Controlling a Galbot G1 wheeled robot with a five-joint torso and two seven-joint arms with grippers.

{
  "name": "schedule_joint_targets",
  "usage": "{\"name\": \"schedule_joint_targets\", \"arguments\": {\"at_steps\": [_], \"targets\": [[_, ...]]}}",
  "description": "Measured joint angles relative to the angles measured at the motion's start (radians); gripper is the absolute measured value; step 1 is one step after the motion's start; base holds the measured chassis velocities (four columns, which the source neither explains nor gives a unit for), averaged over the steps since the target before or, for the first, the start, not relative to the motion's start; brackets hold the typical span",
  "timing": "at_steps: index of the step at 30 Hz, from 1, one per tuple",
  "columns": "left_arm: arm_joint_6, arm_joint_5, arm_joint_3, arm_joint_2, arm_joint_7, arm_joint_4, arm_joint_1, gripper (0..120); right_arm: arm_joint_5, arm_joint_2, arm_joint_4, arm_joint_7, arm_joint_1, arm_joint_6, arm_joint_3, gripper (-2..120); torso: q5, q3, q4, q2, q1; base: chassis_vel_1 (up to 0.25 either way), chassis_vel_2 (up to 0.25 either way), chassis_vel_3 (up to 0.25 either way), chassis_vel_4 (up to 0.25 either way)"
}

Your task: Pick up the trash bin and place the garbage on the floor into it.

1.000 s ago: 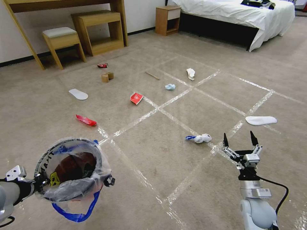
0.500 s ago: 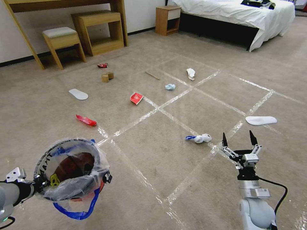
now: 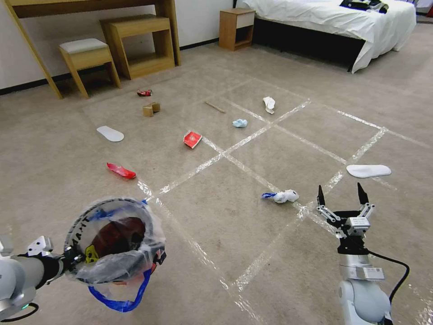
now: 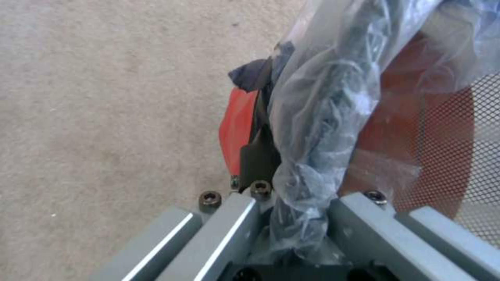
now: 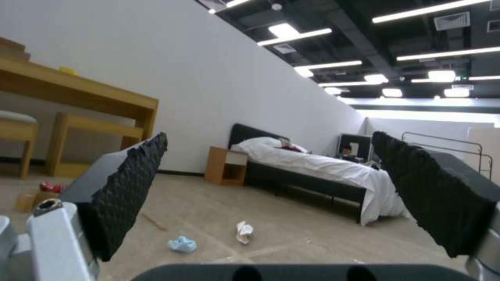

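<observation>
Down at the near left, the left claw [image 3: 74, 264] is clamped on the rim of the trash bin [image 3: 115, 241], pinching dark mesh wall and crinkly clear liner together; the left wrist view shows the fingers [image 4: 260, 156] closed over the bunched plastic and dark rim [image 4: 237, 128]. The bin hangs clear above the floor [image 3: 234, 234], mouth tipped toward the camera, a blue handle strip [image 3: 119, 300] dangling beneath it.

Over at the near right, the right claw [image 3: 340, 196] hovers above the carpet, fingers spread wide with nothing between them; its wrist view shows the two black pads [image 5: 130, 187] well apart.

Just beyond that claw and to its left, a crumpled white tissue with a blue end [image 3: 282, 196] lies beside a tape line. Off to the right, a white insole [image 3: 368, 170] rests flat. On the left, a flat red wrapper [image 3: 120, 170] lies on the carpet. Farther on, a red packet [image 3: 192, 139] sits near a tape crossing, and another white insole [image 3: 110, 133] lies out left. Farther still: the pale blue mask [image 3: 240, 123], a white tissue [image 3: 269, 104], a wooden stick [image 3: 215, 107], cardboard bits [image 3: 151, 109], and a crushed red piece [image 3: 144, 92] near the wooden furniture. At the back stands a bed [image 3: 333, 20].
</observation>
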Motion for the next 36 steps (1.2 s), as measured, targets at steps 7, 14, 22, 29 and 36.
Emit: {"name": "schedule_joint_targets", "arguments": {"at_steps": [7,14,22,29,36], "targets": [[0.0,0.017,0.04,-0.006,0.023,0.011,-0.016,0,0.001,0.009,0.01,0.002,-0.004,0.0,0.012,100,0.0,0.0,-0.0001,0.0,0.0,-0.053,0.054,0.069,-0.063],[0.0,0.036,0.083,-0.009,0.031,0.048,-0.051,0,0.002,0.01,0.013,0.002,-0.005,-0.003,0.016,100,0.0,0.0,0.0,0.0,0.0,-0.044,0.043,0.051,-0.04],[-0.001,0.032,0.092,0.0,0.033,0.064,-0.065,0,0.003,0.01,0.014,0.001,-0.008,-0.002,0.018,100,-0.0001,0.0,0.0,0.0,0.0,-0.065,0.046,0.054,-0.055],[-0.001,0.036,0.109,-0.001,0.043,0.082,-0.08,0,0.003,0.011,0.008,-0.001,-0.001,-0.002,0.017,100,-0.0001,0.0,0.0001,0.0,0.0,-0.08,0.101,0.085,-0.098],[-0.001,0.044,0.128,0.0,0.049,0.097,-0.094,0,0.002,0.012,0.003,-0.001,-0.001,-0.002,0.017,100,-0.0002,0.0,-0.0001,0.0,0.0,-0.157,0.152,0.153,-0.157]]}}
